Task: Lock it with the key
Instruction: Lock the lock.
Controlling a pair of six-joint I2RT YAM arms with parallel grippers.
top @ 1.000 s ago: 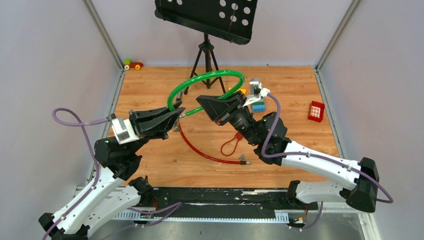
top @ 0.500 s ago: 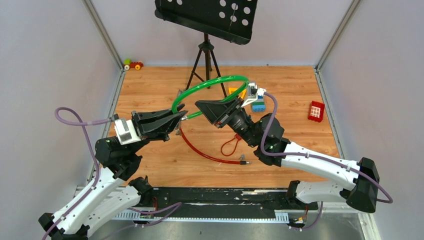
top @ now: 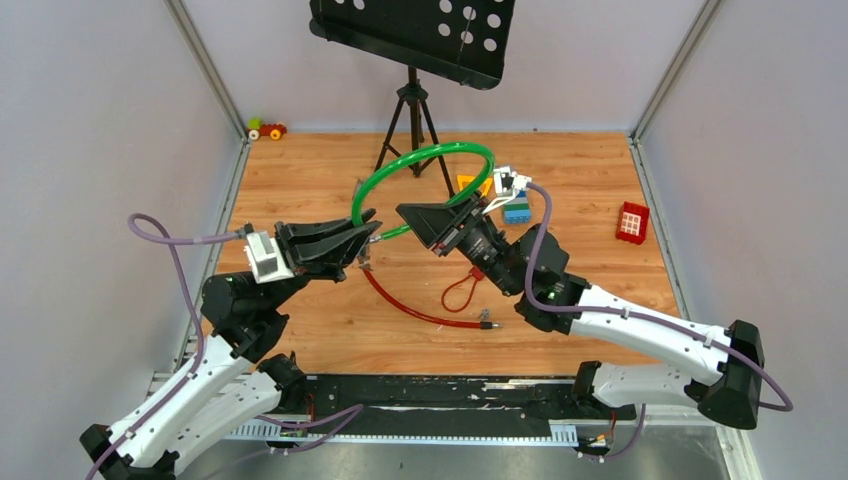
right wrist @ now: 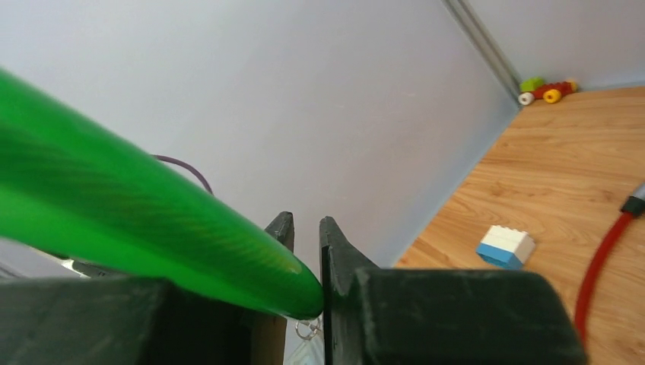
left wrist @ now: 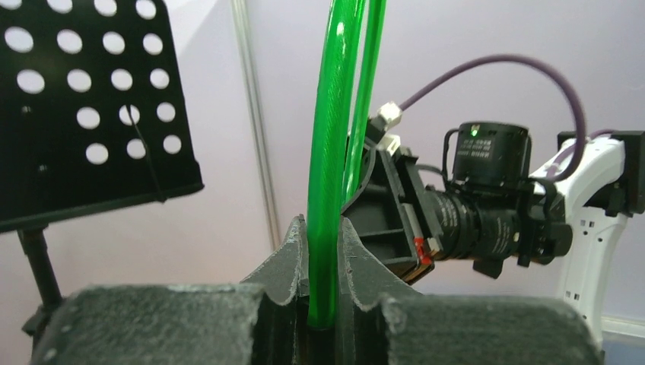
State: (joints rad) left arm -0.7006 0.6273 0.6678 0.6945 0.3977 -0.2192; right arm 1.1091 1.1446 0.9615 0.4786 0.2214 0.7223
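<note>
A green cable [top: 425, 160] arches in a loop above the table. My left gripper [top: 366, 232] is shut on one stretch of it; in the left wrist view the cable [left wrist: 328, 152] rises straight out of the closed jaws [left wrist: 319, 228]. My right gripper [top: 404, 212] faces it a short way to the right, shut on another stretch of the green cable [right wrist: 152, 228], which runs into its narrow jaw gap [right wrist: 306, 224]. A tiny silvery key ring [right wrist: 308, 328] shows just beyond the right fingers. A small silvery piece [top: 363, 263] hangs under the left gripper. I cannot make out the key's blade.
A red cable [top: 400, 300] with a small loop [top: 458, 292] lies on the wood floor below the grippers. A music stand [top: 410, 30] stands on a tripod at the back. A blue-white brick [top: 517, 212], a red brick [top: 631, 221] and a toy car [top: 266, 129] lie around.
My left gripper has moved a little to the right, toward the right gripper. The green loop has barely changed. The right gripper has barely moved.
</note>
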